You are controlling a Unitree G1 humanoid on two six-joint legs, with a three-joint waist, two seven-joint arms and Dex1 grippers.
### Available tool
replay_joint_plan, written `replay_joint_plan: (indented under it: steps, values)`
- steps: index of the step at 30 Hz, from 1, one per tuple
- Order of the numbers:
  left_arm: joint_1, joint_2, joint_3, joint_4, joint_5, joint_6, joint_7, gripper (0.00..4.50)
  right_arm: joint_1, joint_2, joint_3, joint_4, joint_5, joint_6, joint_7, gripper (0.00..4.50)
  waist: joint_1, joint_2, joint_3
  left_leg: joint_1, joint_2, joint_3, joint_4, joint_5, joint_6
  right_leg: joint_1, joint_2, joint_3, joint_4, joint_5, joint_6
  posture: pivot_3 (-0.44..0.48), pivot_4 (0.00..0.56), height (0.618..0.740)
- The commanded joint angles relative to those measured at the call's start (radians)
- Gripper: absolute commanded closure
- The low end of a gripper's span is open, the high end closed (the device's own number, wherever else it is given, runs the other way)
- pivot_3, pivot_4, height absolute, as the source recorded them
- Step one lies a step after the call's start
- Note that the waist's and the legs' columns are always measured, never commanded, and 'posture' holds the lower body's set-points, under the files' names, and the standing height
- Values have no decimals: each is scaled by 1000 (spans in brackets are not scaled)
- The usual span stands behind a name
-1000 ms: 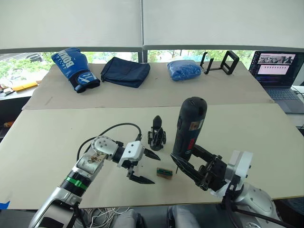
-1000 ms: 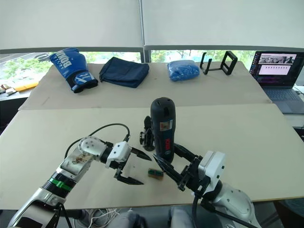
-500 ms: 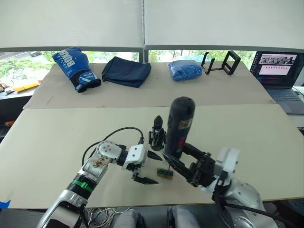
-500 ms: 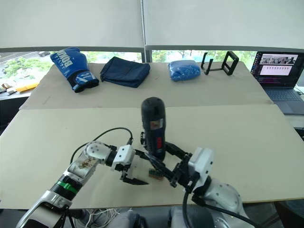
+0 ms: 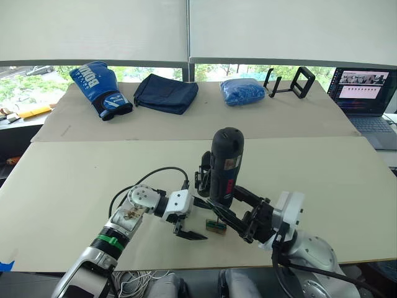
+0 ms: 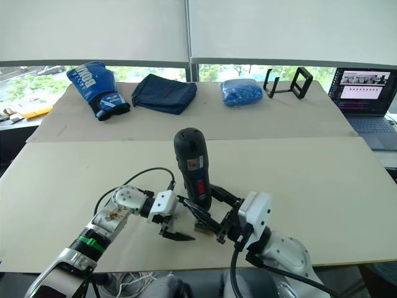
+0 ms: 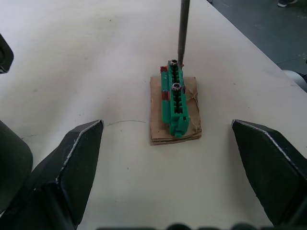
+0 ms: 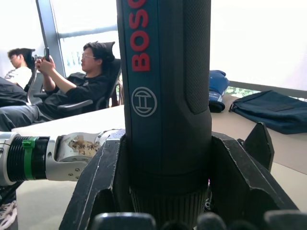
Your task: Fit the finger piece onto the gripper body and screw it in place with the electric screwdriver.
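My right gripper (image 5: 231, 205) is shut on the electric screwdriver (image 5: 224, 162), a thick black stick with a red-and-white label, held upright near the table's front middle. Its thin metal bit (image 7: 182, 28) points down onto the far end of a small green-and-tan block (image 7: 175, 103) with screws in it. My left gripper (image 5: 193, 218) stands open just left of that block, one finger (image 7: 72, 163) on each side of it and apart from it. The gripper body (image 5: 201, 179) stands behind the screwdriver, mostly hidden by it. The finger piece is partly hidden.
On the far table lie a blue boxing glove (image 5: 99, 87), a dark blue bag (image 5: 165, 93), a blue bundle (image 5: 242, 91) and a black stand (image 5: 289, 82). A laptop (image 5: 365, 92) is at the far right. Two seated people (image 8: 91, 72) show beyond the table.
My right arm has carried the screwdriver left, bringing its bit to the green block. My left gripper has edged closer to the block and stays open.
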Motion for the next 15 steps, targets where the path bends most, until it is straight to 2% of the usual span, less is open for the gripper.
replay_joint_plan:
  steps: [1, 6, 15]
  values:
    - [-19, -7, 4, -8, -3, -25, -4, 0, -5, -19, -54, -93, 72, -3, -14, 2603, 1, 0, 0, 0, 0, 0, 0, 0, 0, 0, 0, 0, 0, 0, 0, 0, 150, 740]
    - [-26, -15, 2, -6, -3, -26, -7, 0, 18, -58, -71, -102, 104, 6, -10, 2603, 3, 0, 0, 0, 0, 0, 0, 0, 0, 0, 0, 0, 0, 0, 0, 0, 150, 740]
    - [-30, -24, 9, -2, -8, -37, -9, 0, 4, -57, -52, -73, 92, 3, -16, 2603, 4, -1, 0, 0, 0, 0, 0, 0, 1, 0, 0, 0, 0, 0, 0, 0, 150, 740]
